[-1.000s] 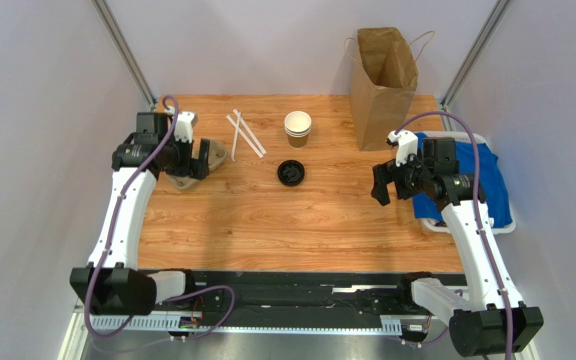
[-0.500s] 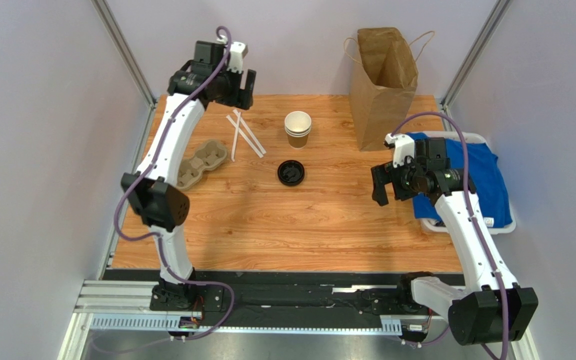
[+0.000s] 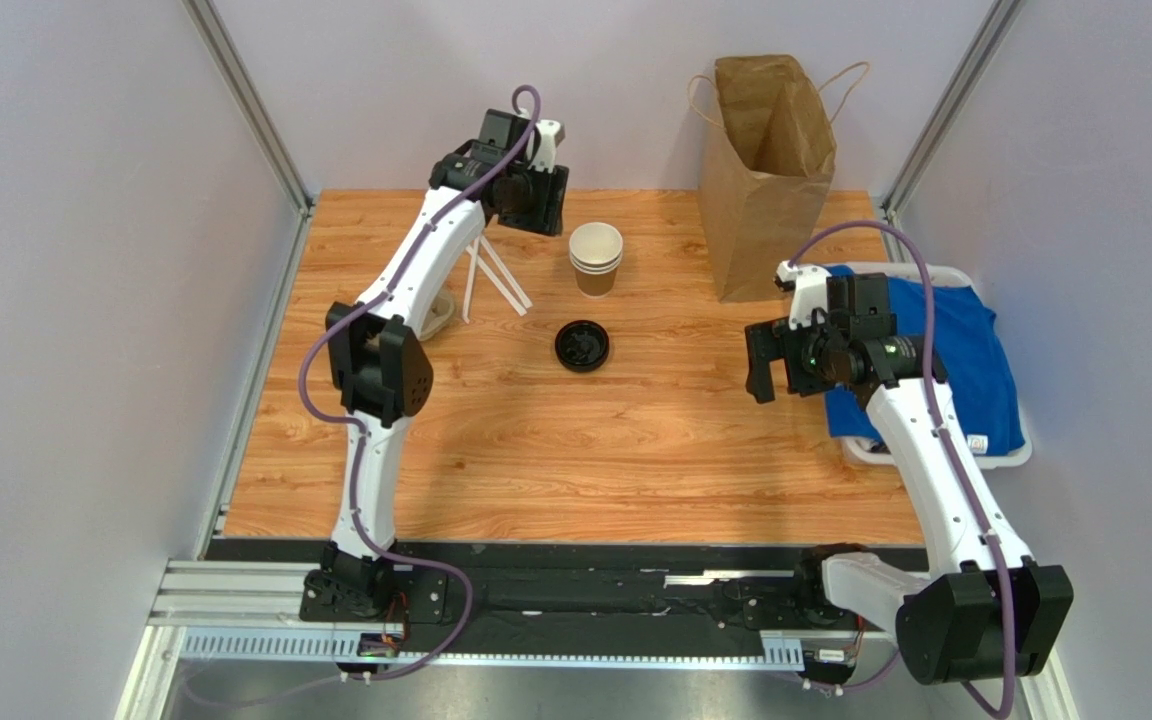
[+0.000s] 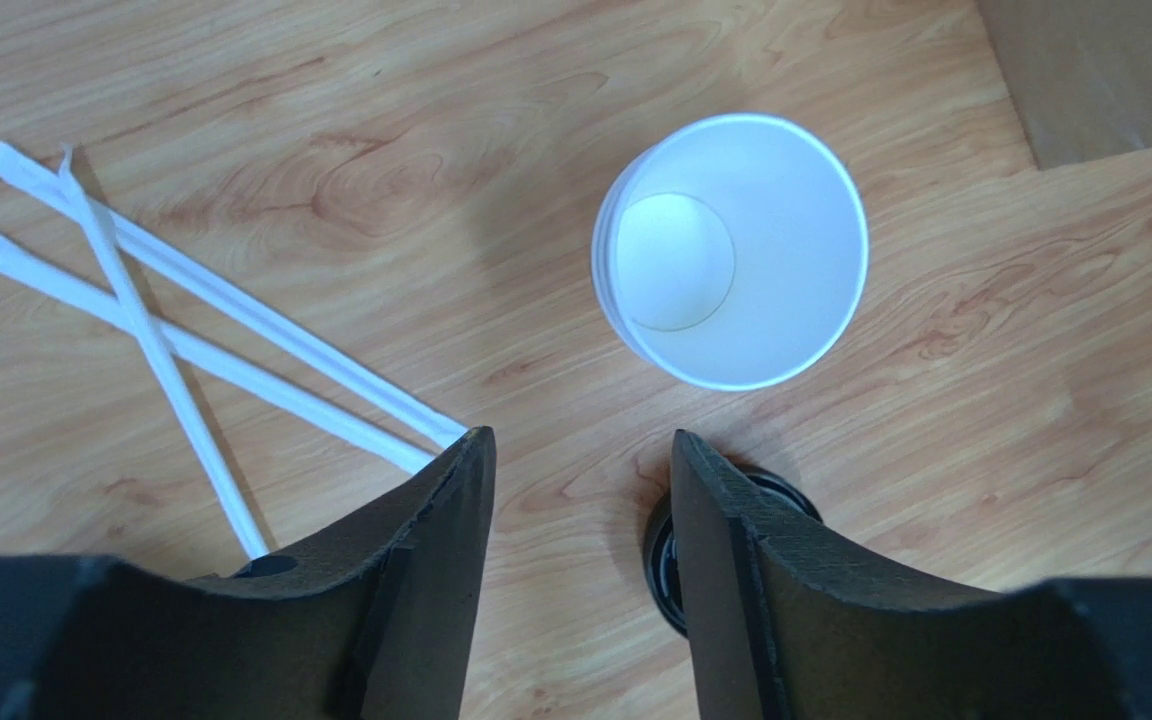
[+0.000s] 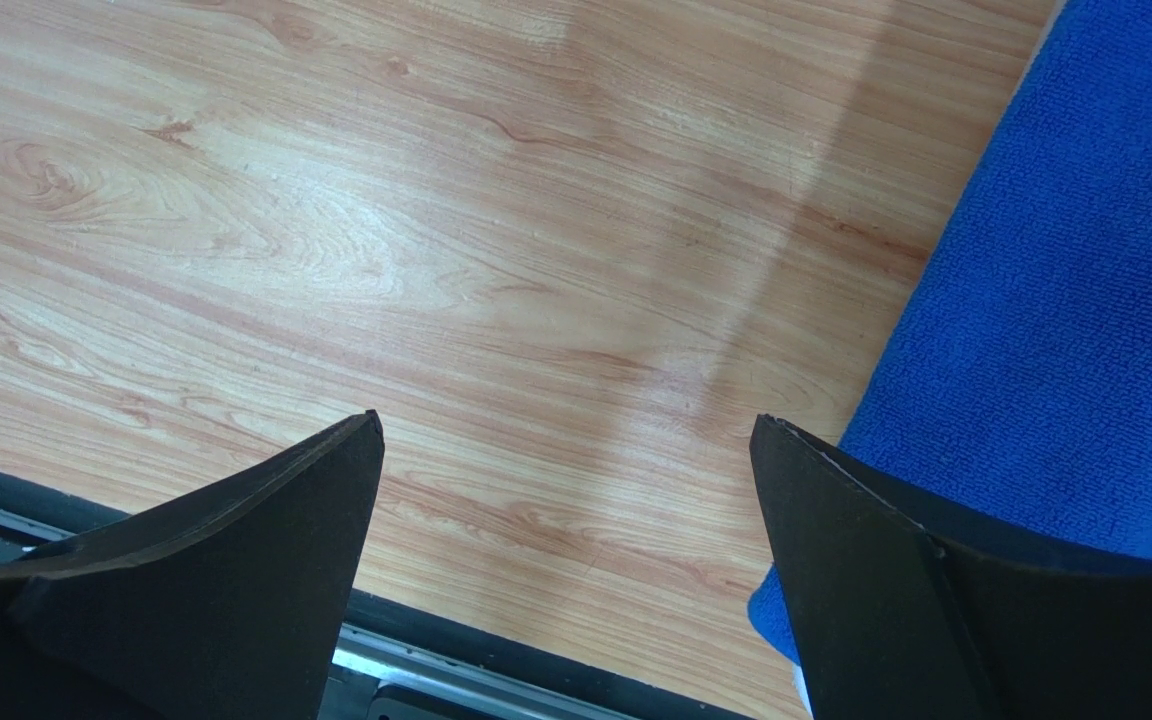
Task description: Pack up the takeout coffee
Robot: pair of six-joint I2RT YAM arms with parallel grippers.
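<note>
Two parts, unassembled: open paper cup (image 3: pixel 596 255) far-centre on tabletop (image 3: pixel 537 450), black lid (image 3: pixel 582 345) apart. Left fingers (image 4: pixel 432 570) part-open, empty, hovering beside cup; right fingers (image 5: pixel 237 555) wide, empty. Advised: widen, centre over rim, descend straight.

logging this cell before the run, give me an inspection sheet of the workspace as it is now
surface: wooden tabletop, no spills seen
job's things: kraft cups nested, upright, unlidded; black lid flat on the wood, apart from them
clutter: three white straws crossed left of the cups; pulp carrier mostly hidden behind the left arm; paper bag upright, open; blue cloth in a white tray
grippers: left pincer open, empty, beside the cups; right pincer open, empty, by the cloth
cables: purple cables along both arms, no snag seen
surroundings: plain walls, metal frame posts
</note>
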